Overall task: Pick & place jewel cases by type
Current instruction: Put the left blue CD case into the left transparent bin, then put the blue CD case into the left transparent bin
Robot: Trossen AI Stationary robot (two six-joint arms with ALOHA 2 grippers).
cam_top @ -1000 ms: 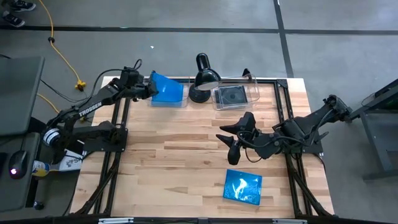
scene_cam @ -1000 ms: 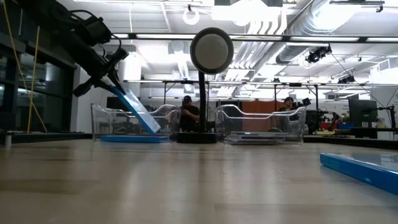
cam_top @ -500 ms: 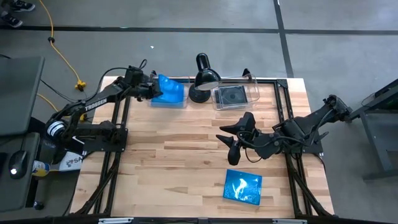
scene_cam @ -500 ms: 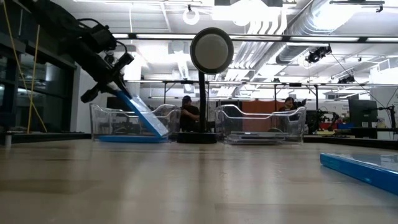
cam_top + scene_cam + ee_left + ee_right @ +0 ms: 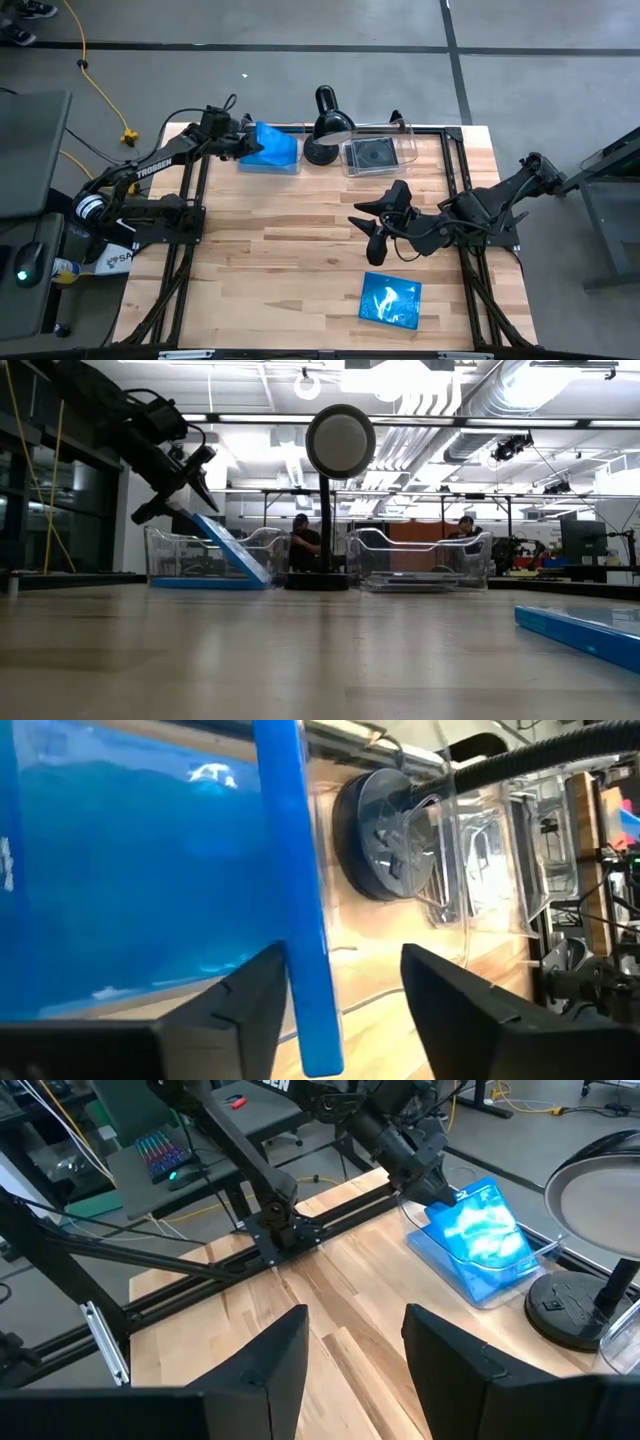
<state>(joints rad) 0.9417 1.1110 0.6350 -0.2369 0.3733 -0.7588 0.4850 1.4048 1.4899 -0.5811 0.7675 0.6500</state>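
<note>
Two clear bins stand at the worktop's far edge. In the left bin [image 5: 270,160] a blue case [image 5: 228,546] leans tilted, its top edge between the parted fingers of the left claw [image 5: 243,146]. The right bin [image 5: 378,152] holds two dark cases [image 5: 371,154]. Another blue case [image 5: 391,300] lies flat near the front, near the right claw [image 5: 372,228], fingers apart and empty.

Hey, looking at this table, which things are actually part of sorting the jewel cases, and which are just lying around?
Job:
- leaning blue jewel case in left bin, at open left gripper
- two black jewel cases in right bin
- flat blue jewel case on table

Lying about:
- desk lamp
- yellow cable on floor
</note>
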